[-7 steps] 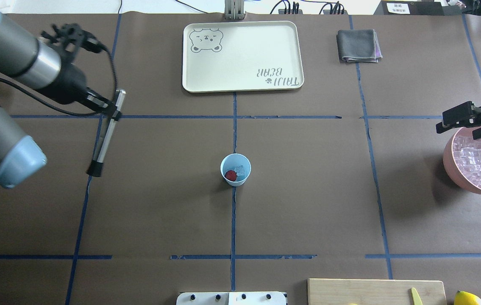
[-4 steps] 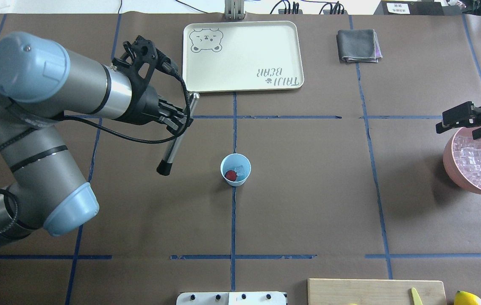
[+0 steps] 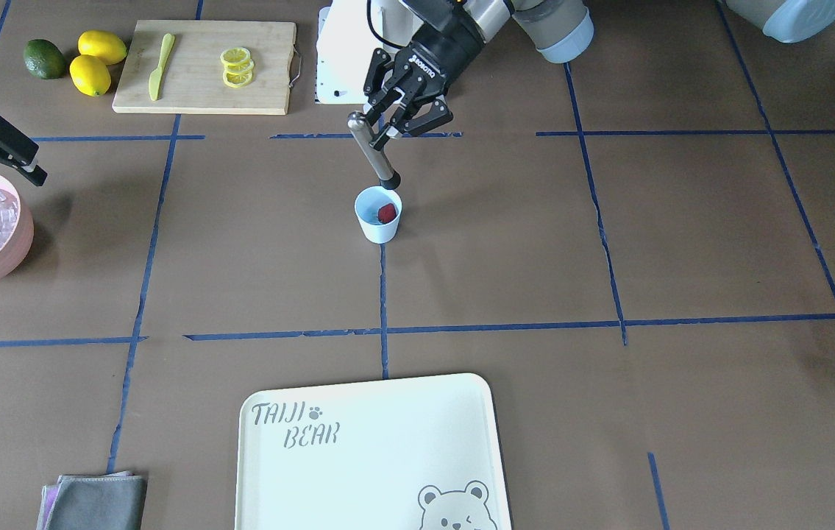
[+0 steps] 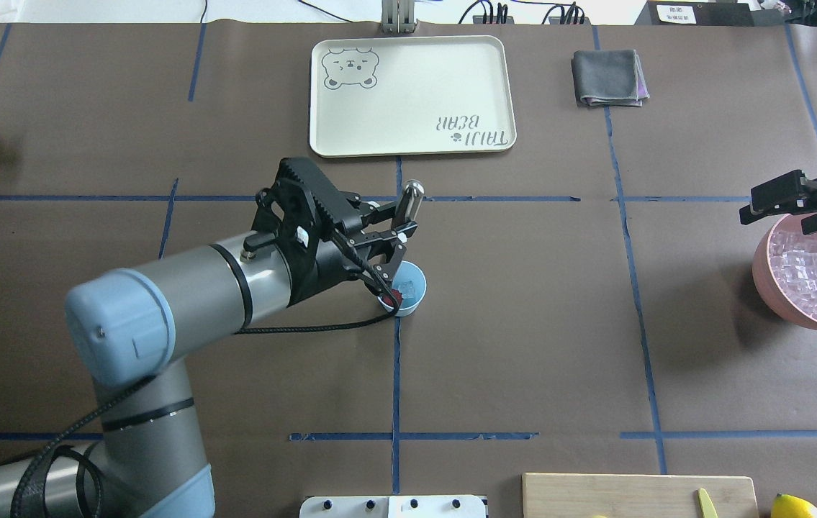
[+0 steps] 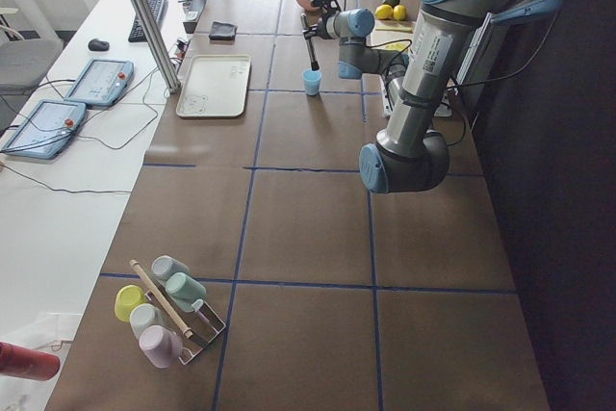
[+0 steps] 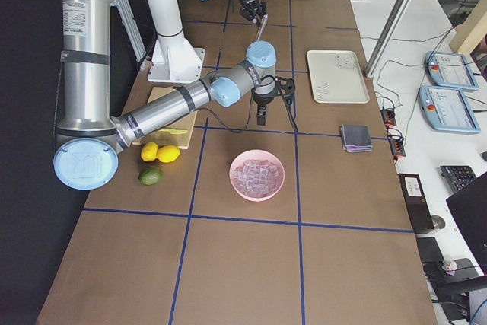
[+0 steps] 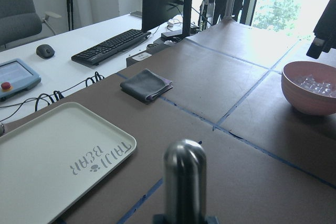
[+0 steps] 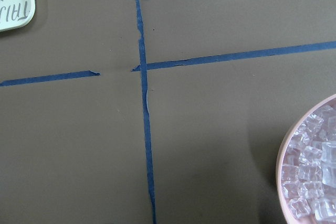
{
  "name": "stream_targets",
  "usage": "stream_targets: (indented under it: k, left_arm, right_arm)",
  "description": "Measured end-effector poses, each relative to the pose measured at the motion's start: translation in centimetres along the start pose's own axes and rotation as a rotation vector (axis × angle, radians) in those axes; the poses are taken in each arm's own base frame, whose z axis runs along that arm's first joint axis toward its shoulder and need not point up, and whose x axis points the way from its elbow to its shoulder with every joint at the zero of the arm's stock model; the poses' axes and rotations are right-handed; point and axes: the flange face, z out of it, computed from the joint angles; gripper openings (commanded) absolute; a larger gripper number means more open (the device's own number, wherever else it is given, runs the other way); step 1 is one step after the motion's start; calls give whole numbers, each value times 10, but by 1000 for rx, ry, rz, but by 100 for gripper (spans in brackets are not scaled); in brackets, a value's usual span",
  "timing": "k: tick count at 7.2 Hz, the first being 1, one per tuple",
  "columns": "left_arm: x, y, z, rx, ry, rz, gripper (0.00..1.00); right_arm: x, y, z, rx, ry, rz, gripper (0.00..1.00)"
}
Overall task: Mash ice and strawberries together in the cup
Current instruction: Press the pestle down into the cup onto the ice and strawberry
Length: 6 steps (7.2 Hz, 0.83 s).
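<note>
Overhead exterior: cup [image 4: 412,286] just beside left gripper [image 4: 394,232], under its muddler [image 4: 412,194].

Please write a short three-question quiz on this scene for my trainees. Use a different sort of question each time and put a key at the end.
1. True or false: the left gripper is shut on the metal muddler.
2. Multiple choice: what lies inside the cup?
A. lemon slices
B. a strawberry and ice
C. a folded cloth
3. Short answer: which gripper is near the rim of the pink bowl?

Key
1. True. Its fingers are clamped on the tilted shaft.
2. B.
3. The right gripper, which is open.
</note>
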Motion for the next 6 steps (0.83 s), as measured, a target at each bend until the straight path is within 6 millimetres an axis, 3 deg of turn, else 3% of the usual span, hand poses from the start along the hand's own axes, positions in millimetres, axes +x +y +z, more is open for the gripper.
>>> stream_targets:
  k: [3,6]
  left_arm:
    - [10,4,4,82,-75,51,0]
    - [11,24,23,72,-99,74,0]
  right_arm:
    - [1,0,0,-2,0,1,100]
    - [2,0,1,-5,2,4,100]
